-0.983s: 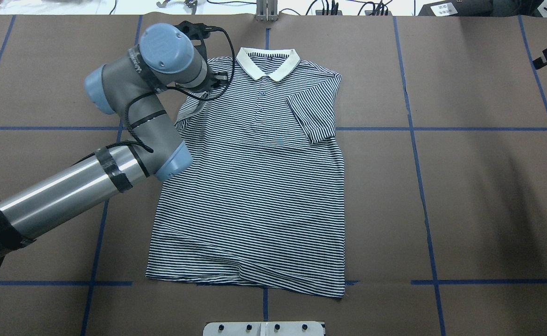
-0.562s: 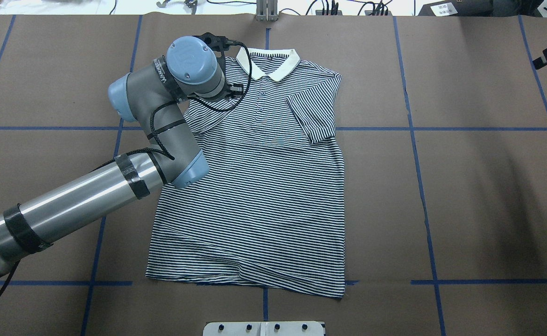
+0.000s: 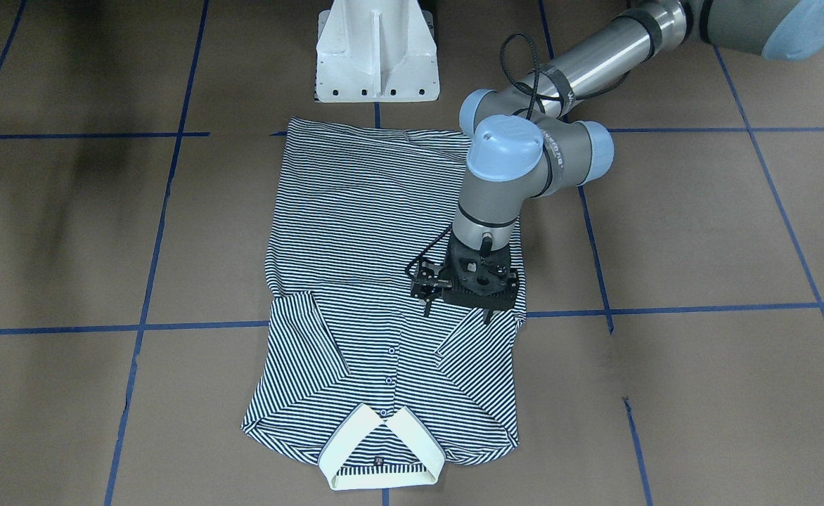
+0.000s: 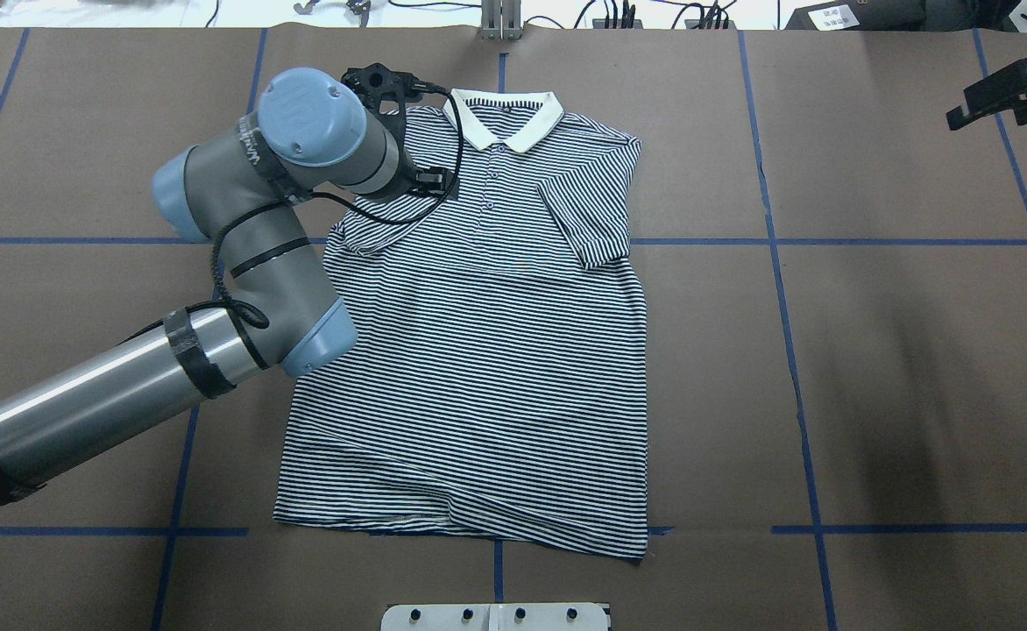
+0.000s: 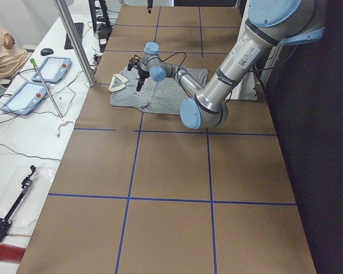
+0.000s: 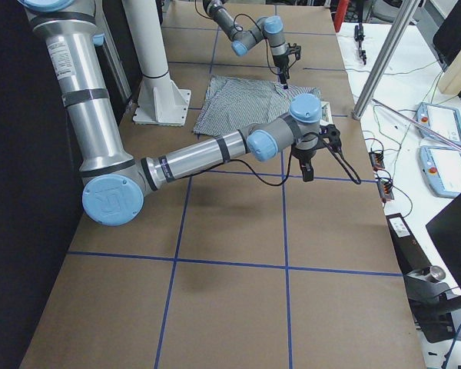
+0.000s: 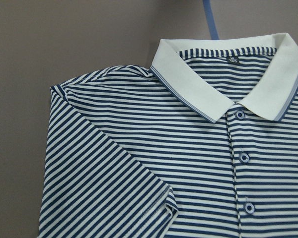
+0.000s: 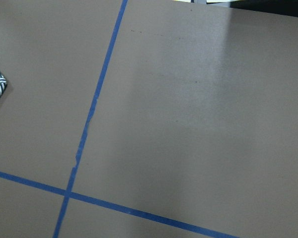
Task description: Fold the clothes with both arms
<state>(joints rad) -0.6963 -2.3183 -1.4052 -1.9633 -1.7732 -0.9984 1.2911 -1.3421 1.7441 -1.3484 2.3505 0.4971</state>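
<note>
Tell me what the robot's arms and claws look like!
The left arm and right arm are shiny silver tubes joined by grey elbows with round light-blue caps. Black bands wrap the tubes, and black cables loop along them. The left claw and right claw are black, with thin fingers.

No legible text, lettering on left arm blurred, neck tag unreadable
</note>
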